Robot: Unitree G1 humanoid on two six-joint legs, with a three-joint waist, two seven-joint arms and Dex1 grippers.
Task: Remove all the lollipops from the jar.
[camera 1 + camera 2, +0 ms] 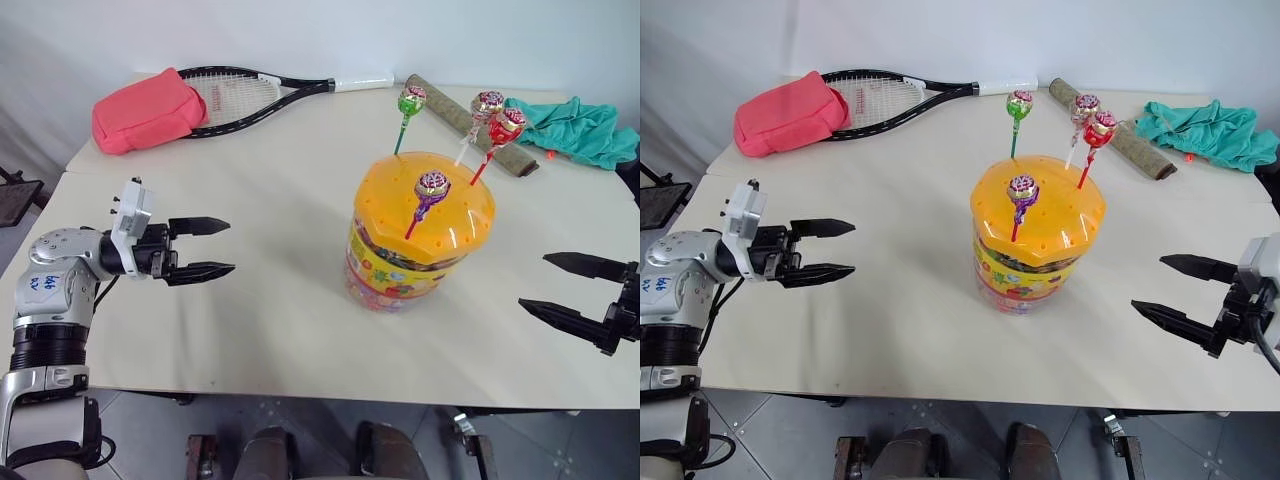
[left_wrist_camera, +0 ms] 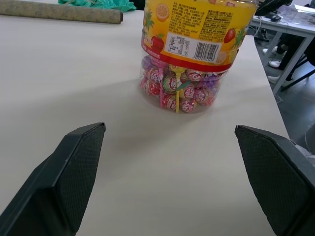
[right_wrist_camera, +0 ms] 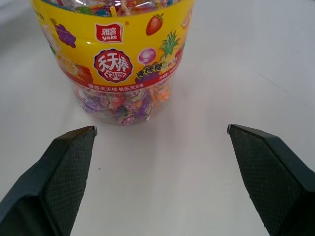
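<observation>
Orange-lidded jar (image 1: 420, 235) holds four lollipops (image 1: 432, 186) upright; left tool (image 1: 205, 248) and right tool (image 1: 560, 285) gape wide, empty.

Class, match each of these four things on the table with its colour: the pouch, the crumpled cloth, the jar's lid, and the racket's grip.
Things:
1. pouch
2. crumpled cloth
3. jar's lid
4. racket's grip

Colours:
A. orange
B. white
C. pink
D. teal

Pairs: 1-C, 2-D, 3-A, 4-B
</observation>
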